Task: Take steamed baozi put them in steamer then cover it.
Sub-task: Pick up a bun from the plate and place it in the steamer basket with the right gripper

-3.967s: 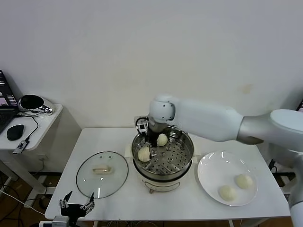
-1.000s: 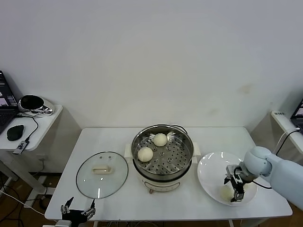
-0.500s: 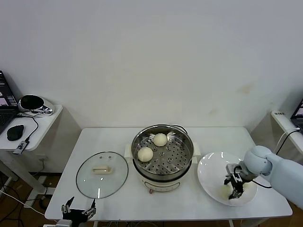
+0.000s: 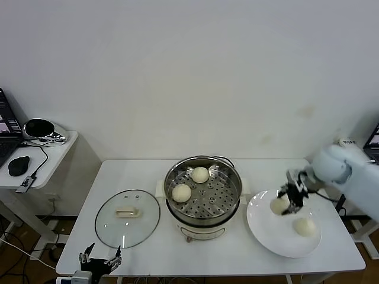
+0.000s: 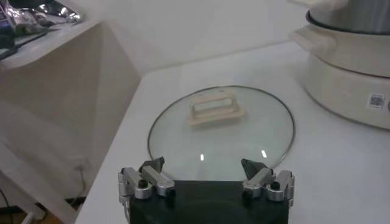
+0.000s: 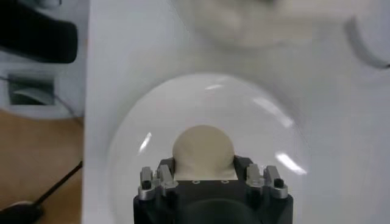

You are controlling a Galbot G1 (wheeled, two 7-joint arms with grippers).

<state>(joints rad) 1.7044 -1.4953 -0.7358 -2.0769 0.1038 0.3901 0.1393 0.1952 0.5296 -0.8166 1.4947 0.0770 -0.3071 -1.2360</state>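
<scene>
The steamer (image 4: 235, 182) stands mid-table with two baozi inside, one at the back (image 4: 200, 174) and one at the left (image 4: 181, 193). My right gripper (image 4: 286, 200) is shut on a third baozi (image 4: 278, 205) and holds it in the air above the white plate (image 4: 269, 232). In the right wrist view this baozi (image 6: 203, 149) sits between the jaws of the right gripper (image 6: 203, 171), with the plate (image 6: 183, 103) below. A fourth baozi (image 4: 305, 226) lies on the plate. My left gripper (image 4: 99, 260) is open and idle by the table's front left edge.
The glass lid (image 4: 128, 210) with its cream handle (image 5: 216, 108) lies flat to the left of the steamer, just ahead of the left gripper (image 5: 203, 165). The white pot base (image 5: 353, 67) stands beside it. A side table with a laptop and mouse (image 4: 19, 165) stands at far left.
My right gripper has closed on the nearer baozi on the plate and lifted it up and towards the steamer side of the plate. The left arm has hardly moved.
</scene>
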